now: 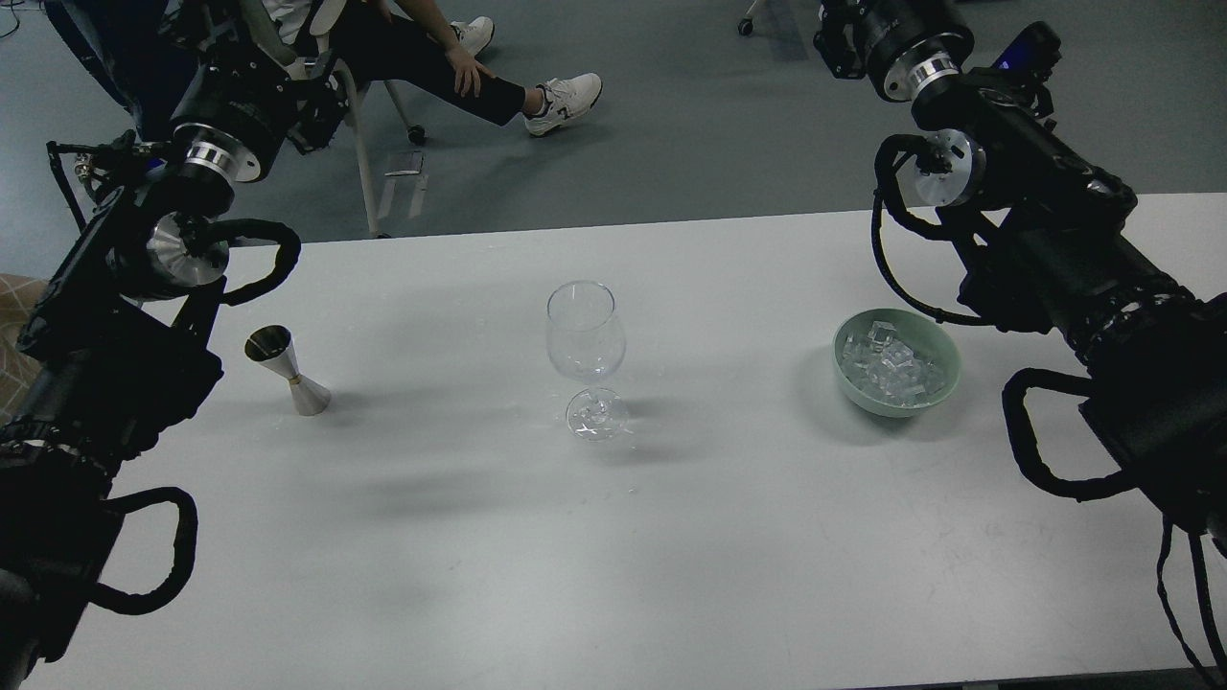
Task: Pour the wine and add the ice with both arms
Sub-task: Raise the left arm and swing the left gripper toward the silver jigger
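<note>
Head view is showing the wine glass (586, 356) standing upright mid-counter (671, 556), long axis vertical, and ice (891, 369) lying in a green bowl (935, 388) at right. Both arms are reaching toward the upper corners; pincers' states cannot be told.

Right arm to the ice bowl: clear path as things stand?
Probably yes. The green bowl of ice sits open-topped on the table just inboard of the right arm, with nothing between them. The wine glass stands near the middle of the table. The right gripper itself is hard to make out.
</note>
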